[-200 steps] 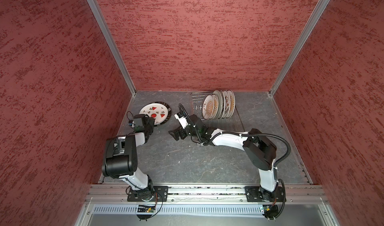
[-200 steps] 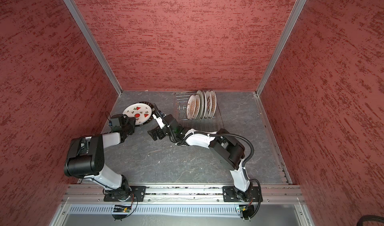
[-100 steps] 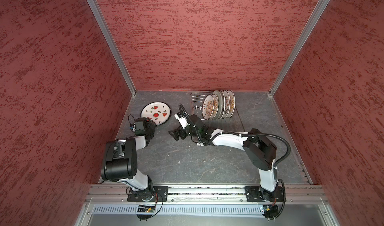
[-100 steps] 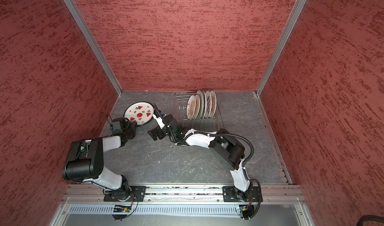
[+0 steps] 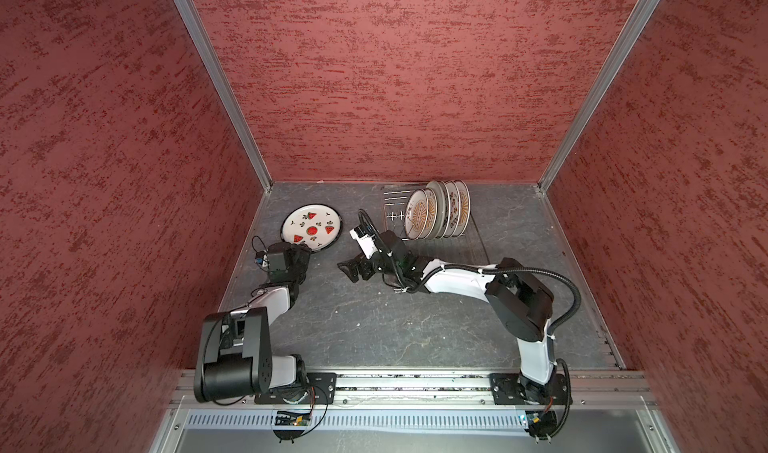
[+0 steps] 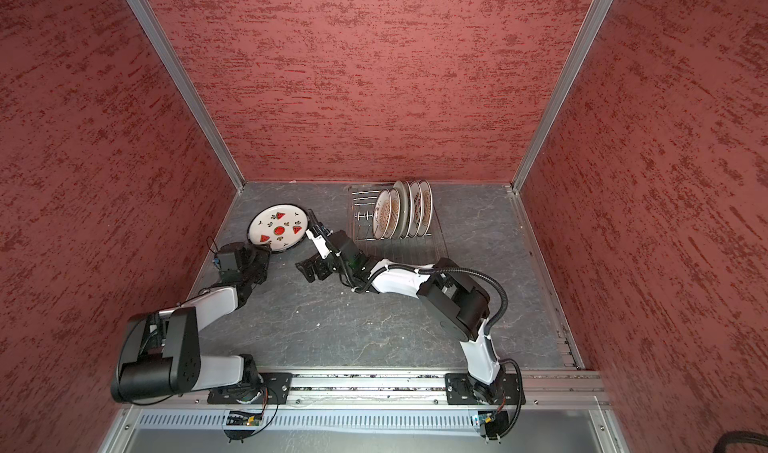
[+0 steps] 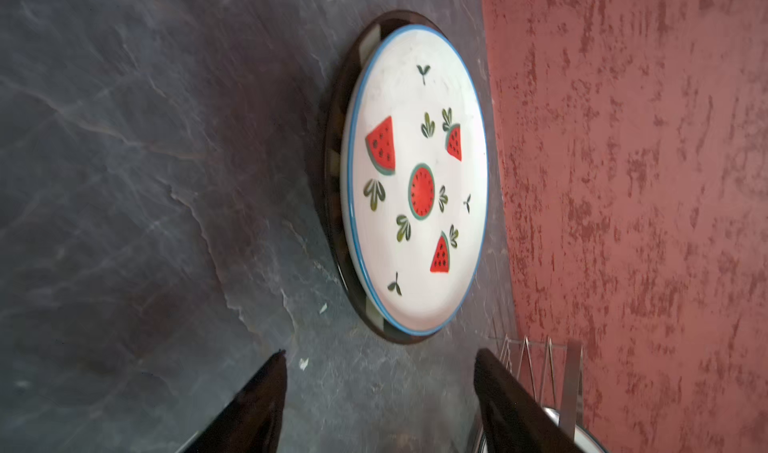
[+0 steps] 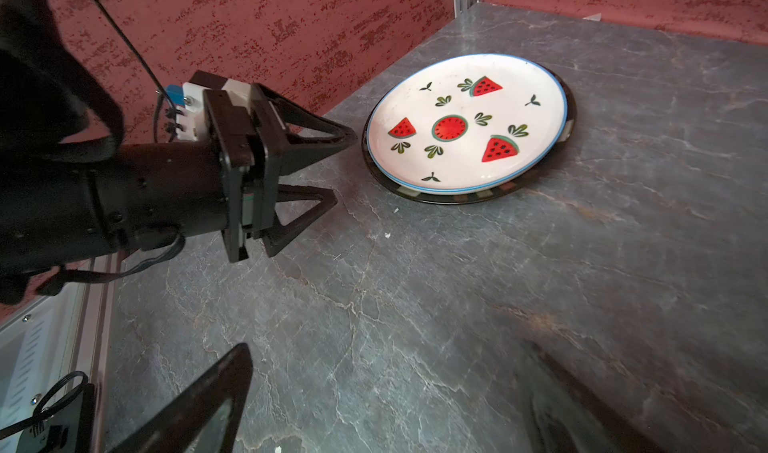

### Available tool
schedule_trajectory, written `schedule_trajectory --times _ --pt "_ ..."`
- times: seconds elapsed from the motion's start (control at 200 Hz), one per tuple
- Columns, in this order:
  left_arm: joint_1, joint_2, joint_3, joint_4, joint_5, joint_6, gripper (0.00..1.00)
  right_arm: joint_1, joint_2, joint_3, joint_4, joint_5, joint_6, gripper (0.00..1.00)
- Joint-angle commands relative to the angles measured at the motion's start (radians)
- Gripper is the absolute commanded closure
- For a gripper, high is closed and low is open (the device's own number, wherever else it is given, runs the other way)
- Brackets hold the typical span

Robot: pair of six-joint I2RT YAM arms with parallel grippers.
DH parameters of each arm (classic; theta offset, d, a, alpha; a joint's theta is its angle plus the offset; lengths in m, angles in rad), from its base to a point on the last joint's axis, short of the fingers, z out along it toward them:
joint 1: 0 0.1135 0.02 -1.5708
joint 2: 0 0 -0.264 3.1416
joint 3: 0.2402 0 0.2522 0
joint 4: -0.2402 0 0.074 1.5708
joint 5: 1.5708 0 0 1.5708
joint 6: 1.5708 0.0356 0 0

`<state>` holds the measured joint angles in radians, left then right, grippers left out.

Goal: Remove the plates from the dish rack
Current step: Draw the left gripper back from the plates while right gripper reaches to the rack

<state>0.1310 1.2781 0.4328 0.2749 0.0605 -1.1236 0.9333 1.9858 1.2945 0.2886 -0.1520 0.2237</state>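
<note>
The white watermelon plate [image 5: 311, 227] [image 6: 279, 229] [image 7: 419, 180] [image 8: 465, 124] lies flat on a dark-rimmed plate [image 8: 457, 197] at the back left of the table. My left gripper [image 5: 301, 254] [image 6: 259, 255] [image 7: 380, 353] [image 8: 345, 165] is open and empty, a short way in front of these two plates and clear of them. Open and empty as well, my right gripper [image 5: 349, 270] [image 6: 307, 270] [image 8: 390, 351] hovers low over the middle of the table, facing left. The dish rack [image 5: 395, 209] [image 6: 361, 214] stands at the back with several small plates [image 5: 436, 214] [image 6: 399, 214] upright in it.
Red walls enclose the grey stone-look table [image 5: 374, 326] on three sides, and the left wall runs close beside the stacked plates. The rack's left slots hold nothing. A metal rail [image 5: 395, 384] lines the front edge.
My left gripper has drawn back from the watermelon plate toward the front, and its jaws stand wider. The plate now shows whole. The right arm has not moved.
</note>
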Motion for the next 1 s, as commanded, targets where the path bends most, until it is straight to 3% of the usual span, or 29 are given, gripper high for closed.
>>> schedule_trajectory --times 0.0,0.16,0.23,0.356,0.576,0.691,0.877,0.997 --pt "-0.025 -0.088 -0.037 -0.033 -0.025 0.043 0.22 0.01 -0.067 -0.032 0.087 -0.007 -0.023 0.01" --pt "-0.066 -0.225 -0.088 -0.062 -0.026 0.107 0.06 0.022 -0.096 -0.062 0.124 -0.009 -0.039 0.01" --pt "-0.08 -0.269 -0.129 0.021 0.023 0.18 0.0 0.028 -0.11 -0.078 0.144 -0.005 -0.044 0.01" --pt "-0.119 -0.323 -0.209 0.182 0.127 0.291 0.01 0.033 -0.148 -0.127 0.203 -0.002 -0.04 0.01" --pt "-0.263 -0.384 -0.288 0.306 0.153 0.48 0.01 0.039 -0.243 -0.243 0.306 0.084 -0.053 0.01" --pt "-0.319 -0.346 -0.31 0.383 0.182 0.511 0.01 0.04 -0.306 -0.304 0.321 0.19 -0.05 0.01" --pt "-0.368 -0.282 -0.318 0.531 0.345 0.544 0.01 0.033 -0.387 -0.364 0.292 0.374 -0.044 0.01" --pt "-0.43 -0.26 -0.299 0.546 0.338 0.567 0.0 0.009 -0.434 -0.408 0.28 0.448 -0.013 0.01"
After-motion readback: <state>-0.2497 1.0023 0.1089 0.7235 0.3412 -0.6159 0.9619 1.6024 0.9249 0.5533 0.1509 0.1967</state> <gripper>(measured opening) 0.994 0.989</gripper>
